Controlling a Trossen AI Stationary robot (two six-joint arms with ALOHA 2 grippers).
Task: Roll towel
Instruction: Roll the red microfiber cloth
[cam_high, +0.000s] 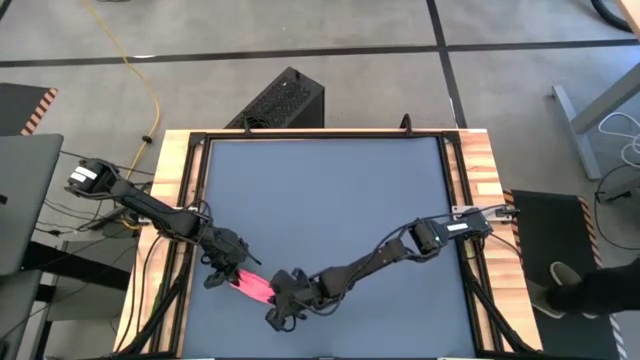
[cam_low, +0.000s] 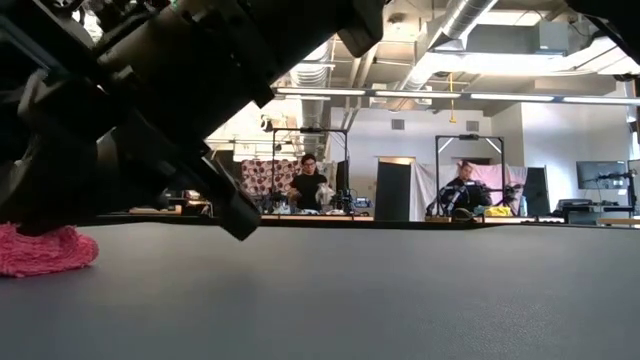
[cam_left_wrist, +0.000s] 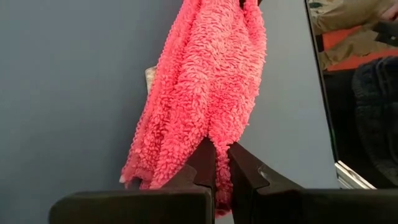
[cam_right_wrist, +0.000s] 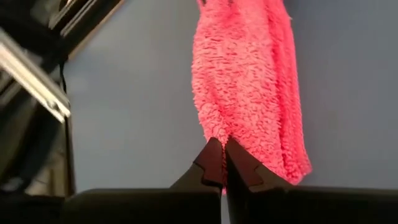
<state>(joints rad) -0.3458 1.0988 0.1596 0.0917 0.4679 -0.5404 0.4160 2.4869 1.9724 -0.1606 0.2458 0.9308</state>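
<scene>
The pink-red towel (cam_high: 255, 287) lies bunched into a narrow strip on the blue-grey table top (cam_high: 330, 190), near its near left part. It also shows in the low view (cam_low: 45, 250), resting on the table. A small white tag (cam_left_wrist: 149, 74) shows at one long edge. My left gripper (cam_high: 230, 273) is shut on the strip's left end. My right gripper (cam_high: 282, 295) is shut on its right end. The two grippers face each other along the strip. My left gripper pinches the end of the towel strip (cam_left_wrist: 214, 134) between its two fingers, bunched cloth of several layers. The fingers come low, slanting from the table's left, along the strip. The rest of the strip runs away from the fingers toward my right gripper. My right gripper pinches the opposite end of the strip (cam_right_wrist: 217, 127) between its two fingertips, at a fold in the bunched cloth. The fingers come low, slanting from the table's right, along the strip. The strip runs away from them over the table.
The table top has raised black rails and wooden side boards (cam_high: 478, 160). A black box (cam_high: 285, 100) stands on the floor beyond the far edge. People sit at workbenches (cam_low: 310, 185) in the room behind.
</scene>
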